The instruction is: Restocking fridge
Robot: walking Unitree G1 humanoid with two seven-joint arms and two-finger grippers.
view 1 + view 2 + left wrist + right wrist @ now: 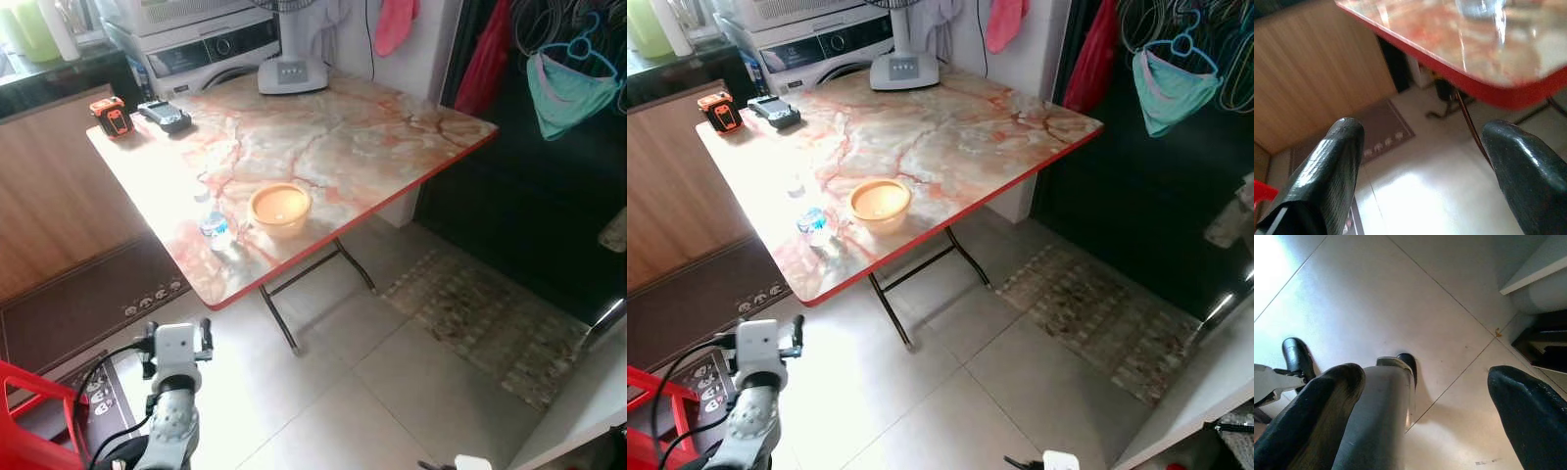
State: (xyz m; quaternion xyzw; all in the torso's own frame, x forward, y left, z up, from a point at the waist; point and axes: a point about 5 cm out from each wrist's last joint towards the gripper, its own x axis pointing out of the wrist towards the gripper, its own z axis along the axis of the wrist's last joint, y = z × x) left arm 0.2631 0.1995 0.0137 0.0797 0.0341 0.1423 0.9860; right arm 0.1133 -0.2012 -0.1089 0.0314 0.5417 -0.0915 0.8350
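You have one marble-patterned folding table (372, 147) with a red rim ahead. On it stand one fan base (291, 70), one orange bowl (279, 209), one small water bottle (215, 230) just beside the bowl, and two handheld devices (164, 116); no writing is legible. Your left gripper (1422, 161) is spread wide, empty, just off the table's corner. Your right gripper (1425, 411) hangs wide open, empty, over floor tiles.

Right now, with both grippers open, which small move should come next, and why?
Probably raise the left gripper toward the water bottle near the table's front edge. The bottle stands beside the orange bowl, nearest that arm, whose open fingers sit just off the red rim. The right gripper points at the floor.
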